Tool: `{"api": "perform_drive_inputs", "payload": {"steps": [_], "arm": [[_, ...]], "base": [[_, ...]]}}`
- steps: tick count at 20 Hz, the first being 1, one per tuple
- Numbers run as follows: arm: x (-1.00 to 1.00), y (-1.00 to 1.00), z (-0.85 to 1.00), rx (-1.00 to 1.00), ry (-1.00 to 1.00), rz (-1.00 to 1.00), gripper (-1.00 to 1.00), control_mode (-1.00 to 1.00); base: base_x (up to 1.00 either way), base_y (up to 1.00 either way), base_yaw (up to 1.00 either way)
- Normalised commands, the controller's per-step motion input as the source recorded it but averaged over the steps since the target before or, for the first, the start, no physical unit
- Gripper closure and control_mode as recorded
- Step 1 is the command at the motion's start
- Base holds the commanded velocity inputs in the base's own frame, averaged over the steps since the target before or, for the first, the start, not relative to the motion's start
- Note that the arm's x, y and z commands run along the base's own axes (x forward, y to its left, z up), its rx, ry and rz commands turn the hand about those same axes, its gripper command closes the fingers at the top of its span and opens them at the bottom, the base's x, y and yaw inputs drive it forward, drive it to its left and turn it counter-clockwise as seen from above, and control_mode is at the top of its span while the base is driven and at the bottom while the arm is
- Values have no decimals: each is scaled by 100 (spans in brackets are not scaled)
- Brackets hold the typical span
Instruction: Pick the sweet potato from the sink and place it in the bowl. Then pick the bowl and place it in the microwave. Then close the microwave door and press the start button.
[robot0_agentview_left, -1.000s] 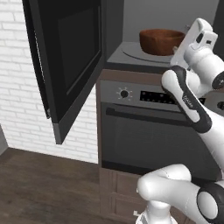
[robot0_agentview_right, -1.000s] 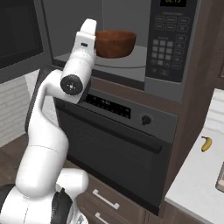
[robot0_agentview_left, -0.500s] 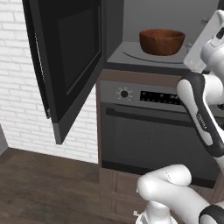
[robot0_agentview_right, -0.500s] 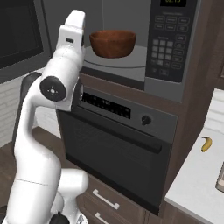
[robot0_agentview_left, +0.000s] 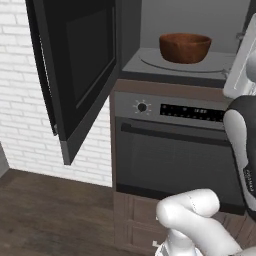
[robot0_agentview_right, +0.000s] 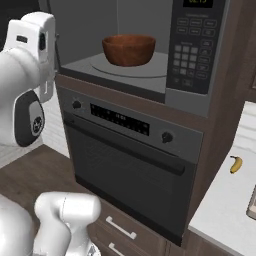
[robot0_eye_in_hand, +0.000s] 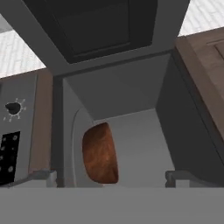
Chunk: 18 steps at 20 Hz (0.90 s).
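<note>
The gripper (robot0_eye_in_hand: 111, 177) stood wide open with nothing between its two finger tips (robot0_eye_in_hand: 41, 176), which showed far apart at the bottom of the hand view. It held nothing and touched nothing. It sat just outside the mouth of the microwave (robot0_eye_in_hand: 131, 100) and looked straight into the grey cavity.

Inside, one bowl (robot0_eye_in_hand: 100, 153) of reddish-brown wood rested on the round turntable plate (robot0_agentview_right: 150, 67), upright and well clear of the finger tips. From the base cameras the bowl (robot0_agentview_left: 184, 47) sat near the middle of the plate, apart from the cavity walls. Whether the sweet potato lay in it could not be told; the rim hid the inside.

One microwave door (robot0_agentview_left: 75, 75) hung swung wide open to the left of the cavity, its dark glass window facing the room. On the right of the cavity was one keypad panel (robot0_agentview_right: 189, 55) with rows of small buttons.

Directly below the microwave was one oven (robot0_agentview_right: 125, 170) with a closed door, one horizontal handle bar (robot0_agentview_left: 170, 134), a dark display strip and two round knobs (robot0_agentview_right: 167, 137), one at each end of its panel.

Far right, on a pale counter (robot0_agentview_right: 220, 210), lay one banana (robot0_agentview_right: 235, 164). A white brick wall (robot0_agentview_left: 20, 115) stood to the left, above a dark wooden floor (robot0_agentview_left: 45, 215).
</note>
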Motion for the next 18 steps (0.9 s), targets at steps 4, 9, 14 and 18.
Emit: {"api": "perform_drive_inputs", "payload": {"steps": [4, 9, 14, 18], "arm": [[-100, 78, -100, -4, -5, 0, -100, -100], [-87, 84, -58, -3, -9, 0, -100, -100], [-77, 82, 0, 0, -7, -1, -100, -100], [-64, 84, -6, 3, 0, -1, -100, -100]], "base": [[0, 0, 0], [0, 0, 0], [0, 0, 0], [0, 0, 0]]}}
